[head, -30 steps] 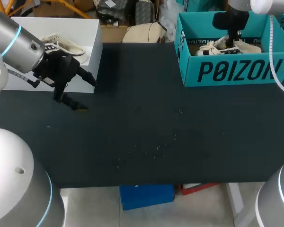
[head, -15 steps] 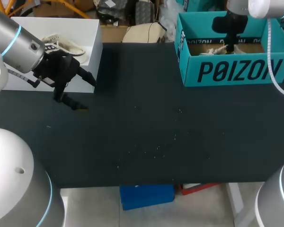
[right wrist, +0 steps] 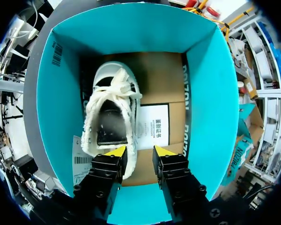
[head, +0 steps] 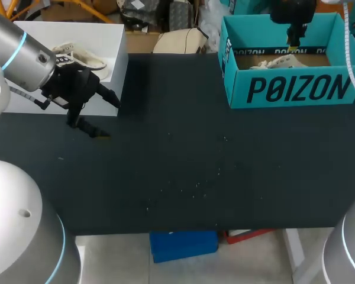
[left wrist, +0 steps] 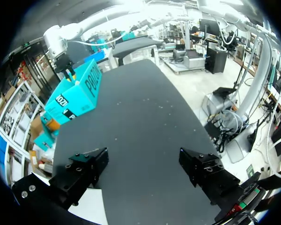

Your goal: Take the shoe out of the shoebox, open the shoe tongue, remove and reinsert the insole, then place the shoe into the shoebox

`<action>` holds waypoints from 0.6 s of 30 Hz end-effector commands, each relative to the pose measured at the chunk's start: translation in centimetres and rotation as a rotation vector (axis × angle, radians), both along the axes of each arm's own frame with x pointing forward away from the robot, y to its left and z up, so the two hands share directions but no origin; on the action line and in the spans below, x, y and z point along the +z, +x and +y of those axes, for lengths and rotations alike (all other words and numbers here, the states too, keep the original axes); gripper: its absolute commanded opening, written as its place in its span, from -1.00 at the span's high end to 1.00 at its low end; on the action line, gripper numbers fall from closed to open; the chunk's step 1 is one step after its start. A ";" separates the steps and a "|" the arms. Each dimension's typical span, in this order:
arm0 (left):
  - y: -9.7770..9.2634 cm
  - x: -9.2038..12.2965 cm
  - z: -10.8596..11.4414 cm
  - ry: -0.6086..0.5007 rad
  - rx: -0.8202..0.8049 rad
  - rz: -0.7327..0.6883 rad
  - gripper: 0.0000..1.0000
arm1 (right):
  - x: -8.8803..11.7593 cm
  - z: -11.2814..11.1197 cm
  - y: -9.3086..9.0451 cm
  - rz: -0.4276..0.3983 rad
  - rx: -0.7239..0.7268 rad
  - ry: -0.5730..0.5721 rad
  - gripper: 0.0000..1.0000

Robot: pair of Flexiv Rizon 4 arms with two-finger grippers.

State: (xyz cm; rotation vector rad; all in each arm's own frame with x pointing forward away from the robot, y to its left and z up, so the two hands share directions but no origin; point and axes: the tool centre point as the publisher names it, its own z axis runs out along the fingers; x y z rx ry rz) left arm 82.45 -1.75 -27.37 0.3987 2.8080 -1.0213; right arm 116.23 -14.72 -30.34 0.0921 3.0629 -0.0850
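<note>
Inside the teal cardboard shoebox (head: 296,89), at the far right corner of the black counter (head: 183,165): the white lace-up fabric shoe (head: 282,61), sole down on the box floor, opening upward.

From the right wrist, to note first: long axis of the shoe running straight ahead of the right gripper (right wrist: 139,152), so crosswise to the closing line of the fingers. Not in the gap, though. Lies off to one side, ahead of and under one yellow tip only, with bare cardboard floor under the other tip.

Hangs over the box with fingers pointing down, parted by a narrow gap, gripping nothing. Clearly the nearer arm.

As for the left gripper (head: 100,115): high over the left part of the counter, beside a white open box (head: 112,41), well apart from the shoe, fingers spread wide and empty.

The right gripper has just set the shoe down in the box and let go, and is now rising away, with no need to go down again.
</note>
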 end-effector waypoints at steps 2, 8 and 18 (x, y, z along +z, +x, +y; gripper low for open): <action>0.0 -0.1 -0.1 0.001 0.001 -0.003 -1.00 | 5.0 1.4 -4.0 -0.066 -0.005 -0.026 0.30; 0.0 -0.1 -0.1 0.001 0.001 -0.003 -1.00 | 7.8 3.5 -7.6 -0.084 -0.037 -0.048 0.30; 0.0 -0.1 -0.1 0.001 0.001 -0.003 -1.00 | 10.5 7.7 -14.8 -0.091 -0.089 -0.070 0.30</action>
